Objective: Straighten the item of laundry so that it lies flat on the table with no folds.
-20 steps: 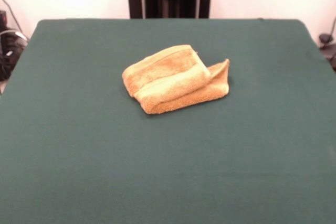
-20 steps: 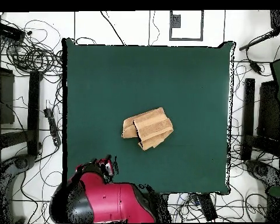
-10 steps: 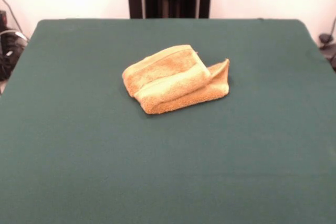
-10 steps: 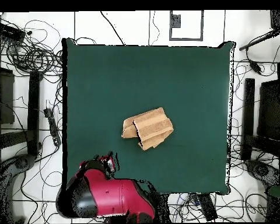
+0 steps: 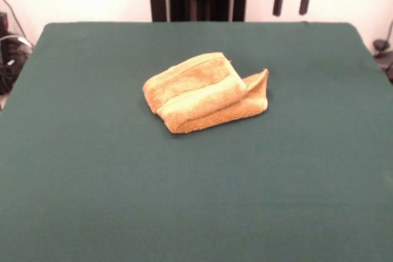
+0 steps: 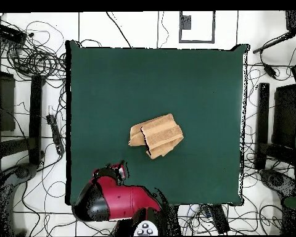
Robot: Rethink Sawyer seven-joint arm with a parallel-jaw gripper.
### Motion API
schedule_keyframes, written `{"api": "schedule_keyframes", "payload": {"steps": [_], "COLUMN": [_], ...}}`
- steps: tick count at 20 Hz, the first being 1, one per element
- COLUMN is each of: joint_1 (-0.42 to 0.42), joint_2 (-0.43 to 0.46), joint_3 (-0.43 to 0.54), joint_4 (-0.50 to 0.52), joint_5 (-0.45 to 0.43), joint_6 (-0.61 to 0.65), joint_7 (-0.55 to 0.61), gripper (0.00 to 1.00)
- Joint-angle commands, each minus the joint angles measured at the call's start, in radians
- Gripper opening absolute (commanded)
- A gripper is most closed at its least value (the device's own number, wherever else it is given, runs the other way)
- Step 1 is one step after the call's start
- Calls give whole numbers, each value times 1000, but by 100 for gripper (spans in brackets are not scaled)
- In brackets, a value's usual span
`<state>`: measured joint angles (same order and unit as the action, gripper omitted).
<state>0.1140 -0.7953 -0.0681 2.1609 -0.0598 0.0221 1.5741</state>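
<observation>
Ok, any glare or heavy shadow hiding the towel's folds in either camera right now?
Front view: even light, no glare; the folded orange-tan terry towel casts only a thin shadow on the dark green felt table, and its folds read clearly; the white wall behind is washed out; the claw hangs open at the top. Overhead view: the towel looks flatter, with its layers harder to tell apart.

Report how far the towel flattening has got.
Nothing looks done: the towel lies folded over itself in layers near the middle of the table. In hand: the gripper hangs open over the table's far edge, apart from the towel. Left: reach the towel, grasp an edge, and spread it flat.
</observation>
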Motion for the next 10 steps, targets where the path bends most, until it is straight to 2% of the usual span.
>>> {"api": "schedule_keyframes", "payload": {"steps": [1, 10], "joint_1": [5, -7], "joint_2": [150, 287], "joint_3": [17, 5], "joint_4": [-74, -173], "joint_5": [58, 65], "joint_6": [-64, -115], "joint_7": [224, 211], "gripper": [100, 100]}}
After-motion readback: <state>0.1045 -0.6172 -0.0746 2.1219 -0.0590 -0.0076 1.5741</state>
